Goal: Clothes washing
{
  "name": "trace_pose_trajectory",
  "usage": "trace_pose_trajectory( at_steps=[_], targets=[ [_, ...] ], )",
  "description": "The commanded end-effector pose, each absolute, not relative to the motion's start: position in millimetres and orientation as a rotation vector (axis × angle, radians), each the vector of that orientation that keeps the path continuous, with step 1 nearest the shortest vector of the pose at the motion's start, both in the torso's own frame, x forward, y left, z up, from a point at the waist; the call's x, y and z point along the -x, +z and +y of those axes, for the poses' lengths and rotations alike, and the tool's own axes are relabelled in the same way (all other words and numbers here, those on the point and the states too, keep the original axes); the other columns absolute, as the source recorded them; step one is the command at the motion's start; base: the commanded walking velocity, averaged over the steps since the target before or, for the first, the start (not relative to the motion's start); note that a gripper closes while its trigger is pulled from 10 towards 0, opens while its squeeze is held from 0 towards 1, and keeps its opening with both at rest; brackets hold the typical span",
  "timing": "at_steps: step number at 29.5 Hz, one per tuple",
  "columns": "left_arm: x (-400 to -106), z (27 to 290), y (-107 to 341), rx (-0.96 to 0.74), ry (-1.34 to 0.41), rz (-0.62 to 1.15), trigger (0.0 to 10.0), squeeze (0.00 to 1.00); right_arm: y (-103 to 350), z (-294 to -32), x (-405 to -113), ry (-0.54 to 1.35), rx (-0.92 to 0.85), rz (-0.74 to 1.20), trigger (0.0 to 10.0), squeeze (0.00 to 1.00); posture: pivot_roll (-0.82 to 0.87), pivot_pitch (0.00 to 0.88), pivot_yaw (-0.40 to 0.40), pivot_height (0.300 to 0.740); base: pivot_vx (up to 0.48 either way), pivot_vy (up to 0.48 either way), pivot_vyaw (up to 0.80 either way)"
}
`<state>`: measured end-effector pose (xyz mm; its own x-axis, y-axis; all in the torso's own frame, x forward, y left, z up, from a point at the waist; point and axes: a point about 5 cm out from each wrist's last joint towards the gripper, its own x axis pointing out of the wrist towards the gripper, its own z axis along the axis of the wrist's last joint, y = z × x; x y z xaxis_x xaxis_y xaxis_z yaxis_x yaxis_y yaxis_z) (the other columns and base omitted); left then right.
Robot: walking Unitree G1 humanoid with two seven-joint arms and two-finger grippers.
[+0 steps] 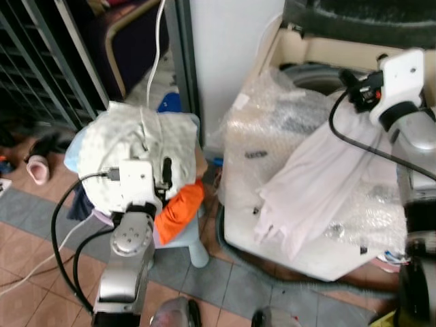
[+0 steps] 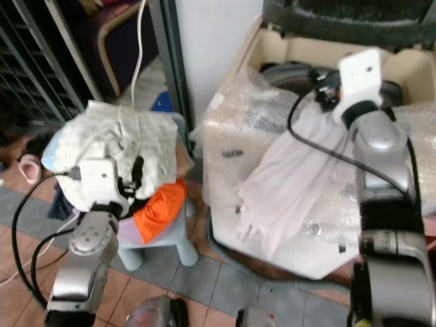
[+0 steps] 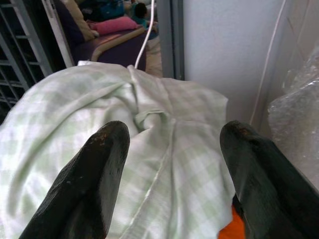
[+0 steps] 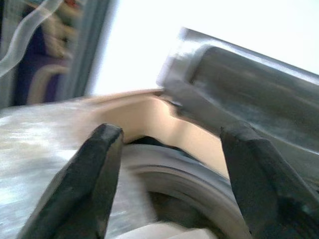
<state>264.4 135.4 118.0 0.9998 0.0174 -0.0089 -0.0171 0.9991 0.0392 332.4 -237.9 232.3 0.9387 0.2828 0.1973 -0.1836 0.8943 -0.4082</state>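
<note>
Where bubble wrap covers the washer (image 1: 272, 136), pale garment (image 1: 313, 184) lengthwise down-left; both claws released

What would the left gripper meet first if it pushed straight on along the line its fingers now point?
Most likely the pale green checked cloth heaped on the stool: the left gripper is open and aimed at its crumpled top. How near the cloth is cannot be judged from the wrist view.

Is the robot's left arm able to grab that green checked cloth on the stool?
Probably yes. The left gripper hovers right over the checked cloth with its jaws open, and nothing lies between them. The cloth sits on top of the pile, above the orange garment.
</note>
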Motion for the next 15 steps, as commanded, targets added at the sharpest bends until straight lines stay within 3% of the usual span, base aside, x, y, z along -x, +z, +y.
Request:
trace_pose_trajectory(
  at_steps=[1,5,6,7,8,9,10,11,12,13,14,15],
  targets=[
    [-263.3,137.0,118.9,-0.052,0.009,0.007,10.0,0.0,238.3,-233.8,-323.9,0.292,0.381,-0.28,10.0,1.0,-0.06,0.062,0.074,0.74,0.0,0.0,0.0],
    [-263.8,135.9,118.8,-0.056,-0.006,0.008,10.0,0.0,219.3,-244.0,-306.6,0.276,0.404,-0.204,10.0,0.99,-0.07,0.064,0.08,0.74,0.0,0.0,0.0],
    [-263.8,136.0,118.7,-0.056,-0.008,0.009,10.0,0.0,211.8,-246.1,-302.9,0.266,0.428,-0.171,10.0,0.92,-0.07,0.065,0.081,0.74,0.0,0.0,0.0],
    [-263.8,136.0,118.7,-0.056,-0.008,0.009,10.0,0.0,211.8,-246.1,-302.9,0.266,0.428,-0.171,10.0,0.92,-0.07,0.065,0.081,0.74,0.0,0.0,0.0],
    [-263.9,135.6,118.3,-0.054,-0.013,0.012,10.0,0.0,194.7,-248.7,-298.3,0.241,0.517,-0.089,10.0,0.82,-0.08,0.066,0.083,0.74,0.0,0.0,0.0],
    [-264.0,135.1,118.1,-0.054,-0.015,0.014,10.0,0.0,187.1,-249.1,-296.8,0.229,0.536,-0.052,4.9,0.78,-0.08,0.066,0.083,0.74,0.0,0.0,0.0],
    [-264.1,134.5,118.1,-0.055,-0.018,0.014,10.0,0.0,181.9,-249.2,-296.6,0.216,0.542,-0.028,4.0,0.74,-0.07,0.067,0.084,0.74,0.0,0.0,0.0],
    [-264.1,134.2,118.2,-0.055,-0.019,0.014,10.0,0.0,177.7,-249.2,-297.2,0.2,0.545,-0.007,0.0,0.53,-0.07,0.067,0.084,0.74,0.0,0.0,0.0],
    [-264.1,134.2,118.2,-0.055,-0.019,0.014,10.0,0.0,177.7,-249.2,-297.2,0.2,0.545,-0.007,0.0,0.53,-0.07,0.067,0.084,0.74,0.0,0.0,0.0],
    [-263.9,134.0,118.5,-0.057,-0.018,0.012,10.0,0.0,172.4,-247.2,-297.5,0.186,0.547,0.019,0.0,0.27,-0.06,0.066,0.08,0.74,0.0,0.0,0.0],
    [-263.4,134.5,118.9,-0.058,-0.013,0.009,10.0,0.0,168.3,-243.9,-297.0,0.189,0.553,0.036,0.0,0.09,-0.06,0.066,0.075,0.74,0.0,0.0,0.0],
    [-263.4,134.5,118.9,-0.058,-0.013,0.009,10.0,0.0,168.3,-243.9,-297.0,0.189,0.553,0.036,0.0,0.09,-0.06,0.066,0.075,0.74,0.0,0.0,0.0]
  ],
)
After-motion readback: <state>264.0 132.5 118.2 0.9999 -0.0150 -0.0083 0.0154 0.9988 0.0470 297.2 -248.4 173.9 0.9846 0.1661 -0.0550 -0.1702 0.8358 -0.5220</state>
